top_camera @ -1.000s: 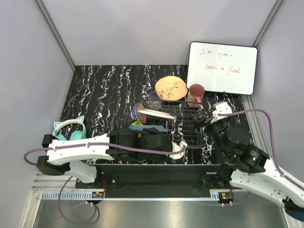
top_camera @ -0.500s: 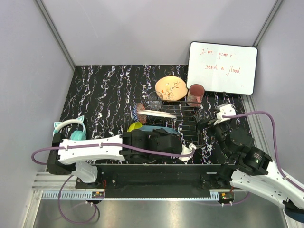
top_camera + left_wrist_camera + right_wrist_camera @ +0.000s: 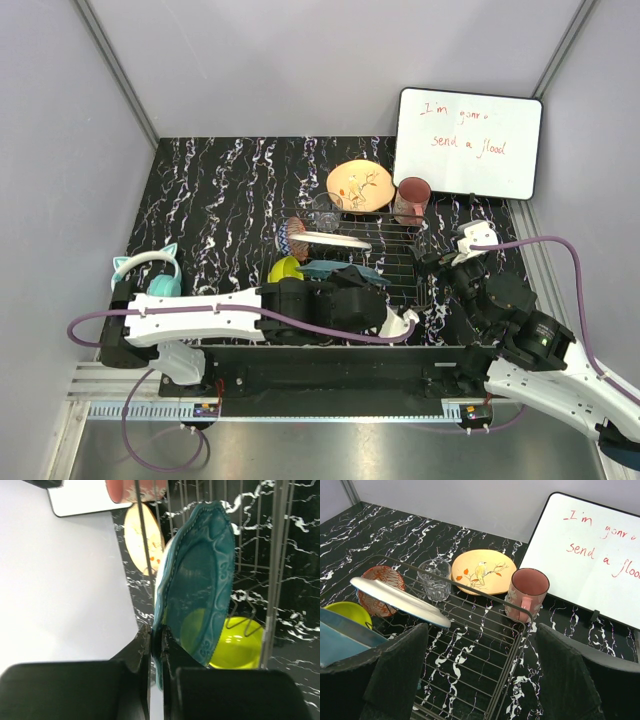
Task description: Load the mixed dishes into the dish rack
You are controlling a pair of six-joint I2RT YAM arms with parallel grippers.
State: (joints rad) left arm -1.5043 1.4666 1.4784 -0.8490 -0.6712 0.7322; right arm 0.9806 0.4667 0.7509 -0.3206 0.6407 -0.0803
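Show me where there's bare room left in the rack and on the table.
In the rack, the right half is bare wire, between the white plate and the cup. The table is open left of the glass, beyond the headphones. Crowded: around the rack's left end, where the teal plate, yellow bowl and red bowl bunch up.

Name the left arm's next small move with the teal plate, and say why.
Probably ease the teal plate down until its edge seats between the wires of the dish rack. The left claw is shut on its rim, holding it on edge at the rack beside the yellow-green bowl.
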